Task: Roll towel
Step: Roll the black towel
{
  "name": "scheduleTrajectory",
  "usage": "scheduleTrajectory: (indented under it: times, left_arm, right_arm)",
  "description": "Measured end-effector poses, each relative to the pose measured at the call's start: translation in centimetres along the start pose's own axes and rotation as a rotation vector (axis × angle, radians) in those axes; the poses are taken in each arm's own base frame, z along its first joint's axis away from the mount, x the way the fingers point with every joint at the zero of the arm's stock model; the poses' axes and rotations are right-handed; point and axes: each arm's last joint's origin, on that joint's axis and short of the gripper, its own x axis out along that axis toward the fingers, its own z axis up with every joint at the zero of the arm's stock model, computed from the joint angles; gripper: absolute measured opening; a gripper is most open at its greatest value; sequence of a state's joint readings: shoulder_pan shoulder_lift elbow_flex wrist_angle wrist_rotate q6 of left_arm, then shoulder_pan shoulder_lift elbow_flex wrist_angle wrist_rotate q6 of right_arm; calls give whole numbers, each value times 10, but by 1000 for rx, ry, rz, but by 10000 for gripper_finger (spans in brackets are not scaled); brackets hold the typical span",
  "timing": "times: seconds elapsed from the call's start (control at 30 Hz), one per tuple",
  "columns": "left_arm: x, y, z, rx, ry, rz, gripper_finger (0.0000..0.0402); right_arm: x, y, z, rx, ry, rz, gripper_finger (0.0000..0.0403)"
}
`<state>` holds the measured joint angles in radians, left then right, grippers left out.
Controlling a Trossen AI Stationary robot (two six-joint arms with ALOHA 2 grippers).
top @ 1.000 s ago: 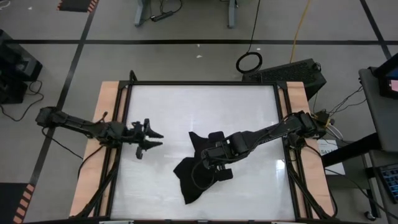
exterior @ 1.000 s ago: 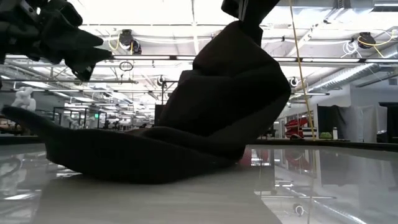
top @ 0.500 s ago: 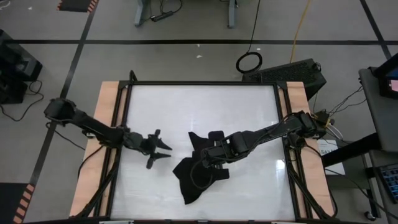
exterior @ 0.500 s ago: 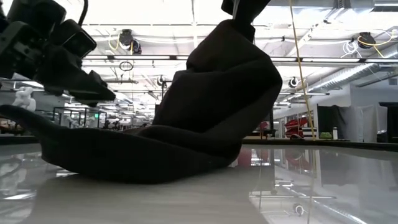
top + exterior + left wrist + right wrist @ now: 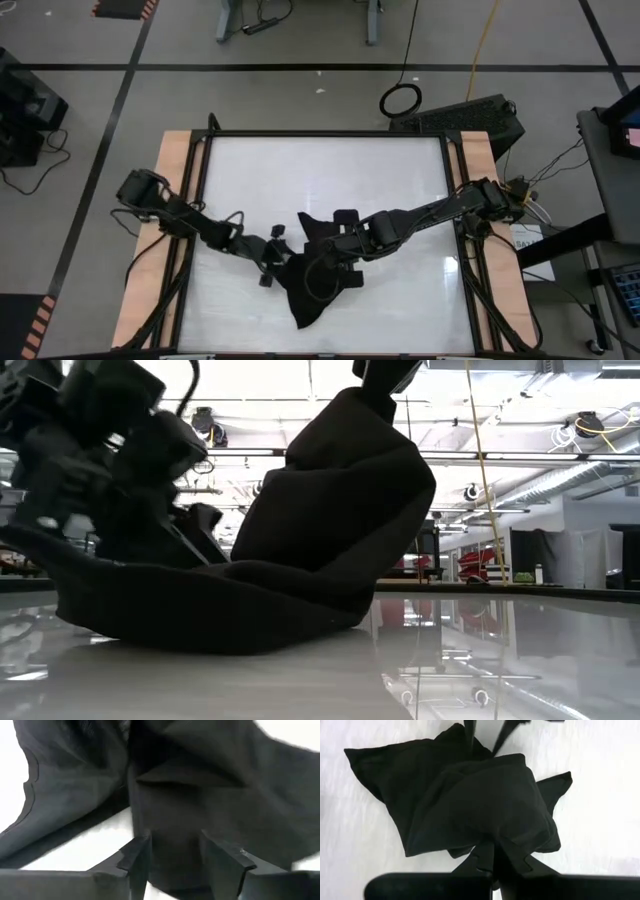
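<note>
Left fingers [image 5: 135,857] astride towel [image 5: 200,795] edge

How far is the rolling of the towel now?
Done: nothing looks rolled; the towel lies bunched on the table. In hand: the right claw is shut on a raised fold of it, and the left claw, open, is at its edge. Left: flattening it and the whole roll.

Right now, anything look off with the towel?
Yes. The towel is a crumpled heap, not flat or rolled: the right gripper, shut, pinches a bunch of it up off the table, so it tents in the low view. The left gripper, fingers apart, noses into its edge.
</note>
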<state>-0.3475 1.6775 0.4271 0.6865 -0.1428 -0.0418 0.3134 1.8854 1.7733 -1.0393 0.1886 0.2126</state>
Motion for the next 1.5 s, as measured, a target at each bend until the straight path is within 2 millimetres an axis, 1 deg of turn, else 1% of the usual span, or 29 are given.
scheduleTrajectory:
  times: [0.17,0.23,0.3,0.33,0.4,0.47,0.57,0.6,0.7,0.8,0.9,1.03,1.13,1.23,1.3,1.37,1.43,1.5]
  left_arm:
    - [12,-1,-1,5,40,30,229]
    - [15,-1,-1,-10,59,43,236]
    - [17,-1,0,-18,66,47,227]
    - [17,-1,0,-17,71,49,216]
    - [17,-1,2,-18,68,49,179]
    - [17,-1,2,-17,65,51,125]
    - [17,-1,2,0,62,55,33]
    - [17,-1,2,7,63,55,18]
    - [16,-1,4,12,60,59,13]
    - [11,1,11,23,36,74,8]
    - [0,3,21,70,30,100,5]
    - [-25,10,38,183,86,268,4]
    - [-49,20,56,310,139,451,4]
    - [-75,29,78,405,167,646,3]
    - [-94,33,95,436,151,749,3]
    - [-112,35,109,434,109,811,3]
    - [-129,34,117,419,57,829,3]
    - [-139,30,117,428,40,793,3]
  right_arm:
    - [0,0,0,12,-4,1,0]
    - [0,0,0,10,-4,1,0]
    - [0,0,0,6,-5,2,0]
    - [0,0,1,5,-7,2,0]
    - [0,0,1,0,-13,3,0]
    - [0,1,2,-8,-19,4,0]
    - [0,1,2,-10,-21,4,0]
    - [0,1,2,-10,-21,4,0]
    - [0,2,2,-12,-21,5,0]
    - [0,3,1,-12,-19,5,0]
    - [-1,3,0,0,-10,2,0]
    - [-1,0,-4,25,14,-95,0]
    - [-2,-4,-7,31,20,-217,0]
    - [-3,-11,-8,27,7,-385,0]
    - [-4,-17,-8,43,-10,-502,0]
    - [-5,-20,-10,60,-17,-580,0]
    - [-5,-20,-11,72,-4,-575,0]
    - [-3,-17,-12,96,25,-467,4]
